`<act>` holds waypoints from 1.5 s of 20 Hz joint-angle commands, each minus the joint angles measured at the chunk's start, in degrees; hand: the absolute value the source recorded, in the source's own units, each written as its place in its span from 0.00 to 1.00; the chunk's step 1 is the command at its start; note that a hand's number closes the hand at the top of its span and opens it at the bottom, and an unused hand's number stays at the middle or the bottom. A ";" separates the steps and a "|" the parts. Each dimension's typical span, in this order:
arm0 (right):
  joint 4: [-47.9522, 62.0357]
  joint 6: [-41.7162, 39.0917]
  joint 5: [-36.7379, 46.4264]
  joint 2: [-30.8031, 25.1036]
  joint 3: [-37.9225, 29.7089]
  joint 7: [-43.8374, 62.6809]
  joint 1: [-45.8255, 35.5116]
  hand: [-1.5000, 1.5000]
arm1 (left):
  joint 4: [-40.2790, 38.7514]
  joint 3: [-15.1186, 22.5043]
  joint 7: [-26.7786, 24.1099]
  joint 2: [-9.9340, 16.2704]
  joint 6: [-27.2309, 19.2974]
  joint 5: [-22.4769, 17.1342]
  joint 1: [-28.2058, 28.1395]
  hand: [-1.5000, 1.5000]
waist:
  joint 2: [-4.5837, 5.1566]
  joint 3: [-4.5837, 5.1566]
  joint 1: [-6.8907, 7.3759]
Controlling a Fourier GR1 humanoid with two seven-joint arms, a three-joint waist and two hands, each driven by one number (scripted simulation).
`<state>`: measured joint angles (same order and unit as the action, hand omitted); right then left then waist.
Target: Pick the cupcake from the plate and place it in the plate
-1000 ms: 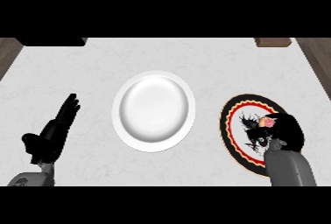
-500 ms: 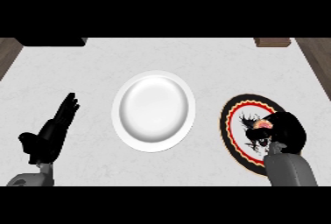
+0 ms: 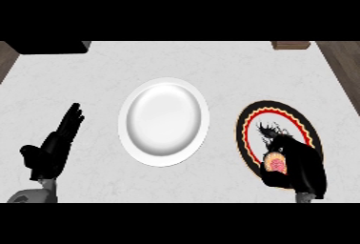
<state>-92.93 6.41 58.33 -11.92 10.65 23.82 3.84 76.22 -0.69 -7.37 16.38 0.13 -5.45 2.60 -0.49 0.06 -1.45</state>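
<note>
cupcake (image 3: 275,164) gripped in curled right robot hand (image 3: 299,164) over dark plate (image 3: 255,119).

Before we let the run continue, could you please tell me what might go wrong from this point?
1. The right hand curls round the cupcake over the dark patterned plate, hiding most of it, so a slipping hold might go unnoticed.
2. The white plate lies across a stretch of bare counter; a release short of it could land the cupcake on its rim.
3. The left hand rests open beside the white plate and could crowd a wide approach.
</note>
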 commanded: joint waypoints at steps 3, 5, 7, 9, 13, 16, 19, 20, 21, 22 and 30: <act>-22.16 -4.56 -0.84 -5.95 3.81 -3.80 10.76 1.00 | -0.03 1.34 -2.31 -2.00 -1.38 2.26 -1.69 0.50 | 0.18 0.01 0.39; -29.42 -5.96 -2.07 -6.62 3.27 -3.05 12.40 1.00 | 1.11 1.16 1.14 -2.69 -1.91 1.45 0.88 0.50 | 0.20 -0.01 0.32; -36.08 -6.89 1.28 -5.95 5.62 0.03 14.35 1.00 | 3.25 -0.62 1.44 0.16 0.84 -0.23 -0.77 0.50 | 0.16 -0.01 0.71; -38.56 -6.09 1.11 -5.92 4.22 -0.68 12.98 1.00 | -0.67 -0.78 -1.47 -0.05 1.89 0.31 -0.11 0.50 | 0.32 -0.01 0.81; -42.12 -7.13 3.26 -4.15 4.43 1.19 7.43 1.00 | -1.80 0.75 -0.04 -3.34 -1.25 2.44 2.53 0.50 | 0.45 -0.02 1.14; -42.35 -7.54 8.22 0.14 10.88 3.74 5.60 1.00 | 0.12 0.07 -3.04 -1.87 1.13 2.51 -1.97 0.50 | 0.44 -0.02 1.53; -37.81 -10.28 7.47 2.68 10.91 5.15 -0.81 1.00 | -3.11 -2.96 -4.30 0.65 4.97 0.64 0.18 0.50 | 0.52 -0.03 1.67; -40.11 -17.61 8.61 3.92 11.89 10.90 -6.79 1.00 | 2.47 -0.25 3.82 -2.27 0.31 2.19 1.97 0.50 | 0.49 -0.02 1.92; -37.32 -16.09 8.89 4.88 11.51 9.42 -8.02 1.00 | -1.01 -0.93 -1.14 -2.39 2.27 2.22 1.43 0.50 | 0.51 -0.03 1.70; -39.85 -19.04 10.16 6.07 13.51 12.53 -8.80 1.00 | 5.26 -1.28 2.32 -1.15 2.60 1.17 -1.22 0.50 | 0.42 -0.03 1.87; -17.94 -15.55 4.31 11.79 11.41 11.63 -23.98 1.00 | -1.28 -3.48 -0.09 -0.76 2.76 2.51 2.46 0.50 | 0.60 -0.04 1.93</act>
<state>-118.28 -9.94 65.92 -2.05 23.67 36.14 -14.55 76.07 -2.64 -7.25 14.64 2.44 -3.02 3.89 0.05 0.04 0.52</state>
